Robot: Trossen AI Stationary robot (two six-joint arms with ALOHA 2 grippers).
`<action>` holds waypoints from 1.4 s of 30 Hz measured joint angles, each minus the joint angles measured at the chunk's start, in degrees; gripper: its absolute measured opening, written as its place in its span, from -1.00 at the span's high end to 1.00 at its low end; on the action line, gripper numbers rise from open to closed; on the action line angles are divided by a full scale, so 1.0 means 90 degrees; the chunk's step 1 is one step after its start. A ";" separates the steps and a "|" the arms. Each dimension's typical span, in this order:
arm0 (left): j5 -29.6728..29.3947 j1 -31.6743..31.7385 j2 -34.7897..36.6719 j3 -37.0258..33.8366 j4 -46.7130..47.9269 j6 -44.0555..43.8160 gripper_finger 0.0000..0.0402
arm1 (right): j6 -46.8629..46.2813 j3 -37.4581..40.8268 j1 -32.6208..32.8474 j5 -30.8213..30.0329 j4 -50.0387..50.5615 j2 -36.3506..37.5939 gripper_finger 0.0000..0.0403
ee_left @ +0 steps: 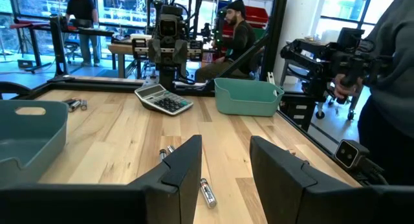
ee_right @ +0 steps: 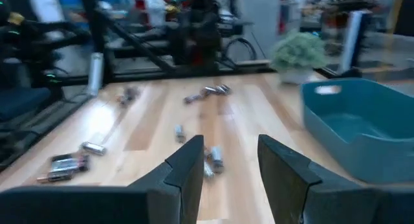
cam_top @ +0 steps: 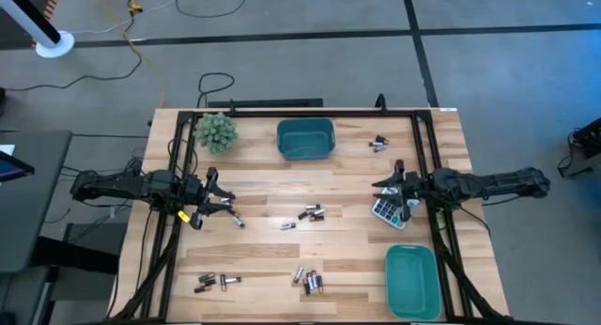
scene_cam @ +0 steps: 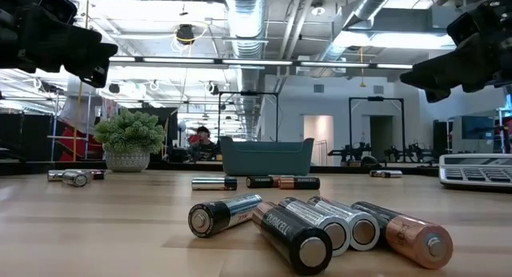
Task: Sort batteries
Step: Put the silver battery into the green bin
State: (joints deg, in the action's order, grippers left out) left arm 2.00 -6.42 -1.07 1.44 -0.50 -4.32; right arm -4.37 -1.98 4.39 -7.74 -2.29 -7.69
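two released, empty grippers are hovering: left gripper [cam_top: 223,205] at nine o'clock, right gripper [cam_top: 383,187] at three, likely lining up over scattered batteries [cam_top: 311,212] awaiting teal bins [cam_top: 305,138].

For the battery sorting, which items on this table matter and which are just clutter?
Job: batteries scattered in small clusters; teal bin at the back; teal bin at the front right.
Clutter: calculator under the right gripper; potted plant.
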 joint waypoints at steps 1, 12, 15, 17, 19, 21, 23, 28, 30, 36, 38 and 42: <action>0.0001 -0.0002 0.0001 -0.0001 0.0000 -0.0001 0.36 | -0.0073 -0.0138 -0.0054 -0.0160 -0.0018 -0.0075 0.20; 0.0000 -0.0001 0.0000 -0.0001 -0.0001 0.0000 0.36 | -0.1042 -0.2884 -0.1247 -0.0799 0.1633 -0.2664 0.20; 0.0000 -0.0002 0.0001 -0.0001 -0.0001 -0.0002 0.36 | -0.1849 -0.3853 -0.1806 -0.0807 0.2530 -0.3686 0.20; 0.0000 -0.0002 -0.0001 -0.0001 -0.0001 0.0000 0.36 | -0.2414 -0.4470 -0.2214 -0.0807 0.3228 -0.4355 0.20; 0.0000 0.0000 0.0001 0.0000 0.0000 0.0000 0.36 | -0.2867 -0.5049 -0.2590 -0.0822 0.3764 -0.4937 0.20; 0.0000 -0.0001 -0.0001 0.0000 -0.0001 0.0000 0.36 | -0.3228 -0.5575 -0.2947 -0.0822 0.4264 -0.5461 0.20; 0.0000 -0.0001 -0.0001 -0.0001 -0.0001 -0.0001 0.36 | -0.3514 -0.6049 -0.3249 -0.0822 0.4686 -0.5890 0.20; 0.0000 0.0000 0.0001 0.0000 -0.0001 0.0000 0.36 | -0.4439 -0.7054 -0.4071 -0.0534 0.6169 -0.6816 0.20; 0.0000 0.0000 -0.0001 -0.0001 0.0000 0.0000 0.36 | -0.4558 -0.7296 -0.4413 -0.0149 0.6618 -0.7162 0.20; 0.0000 0.0000 0.0000 0.0001 0.0000 0.0000 0.36 | -0.4377 -0.7582 -0.5144 0.1016 0.7305 -0.8050 0.20; 0.0000 0.0000 -0.0001 -0.0001 -0.0001 0.0000 0.36 | -0.4369 -0.7589 -0.5322 0.1195 0.7484 -0.8313 0.20; 0.0000 0.0000 0.0001 0.0001 -0.0001 0.0000 0.36 | -0.4400 -0.7589 -0.5542 0.1208 0.7602 -0.8762 0.20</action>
State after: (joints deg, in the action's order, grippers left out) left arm 2.00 -6.42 -1.06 1.45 -0.51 -4.32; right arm -43.97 -70.28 -45.49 3.14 66.13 -86.55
